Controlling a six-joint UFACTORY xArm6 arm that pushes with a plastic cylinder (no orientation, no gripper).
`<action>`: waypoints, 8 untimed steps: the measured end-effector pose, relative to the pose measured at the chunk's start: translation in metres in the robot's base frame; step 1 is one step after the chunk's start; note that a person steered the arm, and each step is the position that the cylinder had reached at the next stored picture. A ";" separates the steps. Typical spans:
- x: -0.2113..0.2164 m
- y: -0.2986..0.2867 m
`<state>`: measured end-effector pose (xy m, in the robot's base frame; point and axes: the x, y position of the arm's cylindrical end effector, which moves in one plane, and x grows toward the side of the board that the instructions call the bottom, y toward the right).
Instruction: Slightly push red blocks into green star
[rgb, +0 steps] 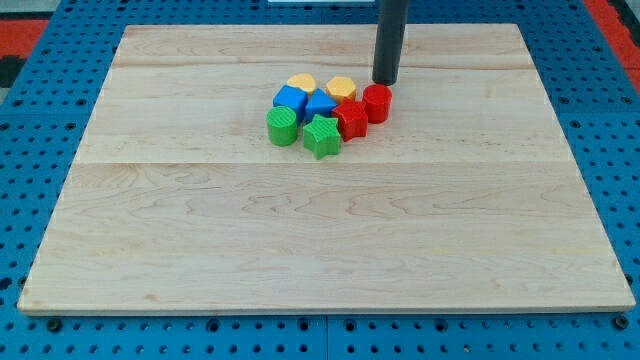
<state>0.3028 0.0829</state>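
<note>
Rod presses in on red blocks beside green star.
With no jaws to open or close, my tip (386, 81) holds nothing, touching the red cylinder (377, 103) from 12 o'clock; the red star (351, 120) sits at the green star's (322, 136) 2 o'clock, touching it.

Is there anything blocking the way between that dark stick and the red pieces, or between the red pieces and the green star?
Nothing visible does. My tip sits just above the red cylinder, which leans on the red star, and that one already sits right beside the green star.
</note>
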 end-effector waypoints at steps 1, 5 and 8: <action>0.000 0.002; 0.001 0.014; 0.037 0.011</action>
<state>0.3401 0.0939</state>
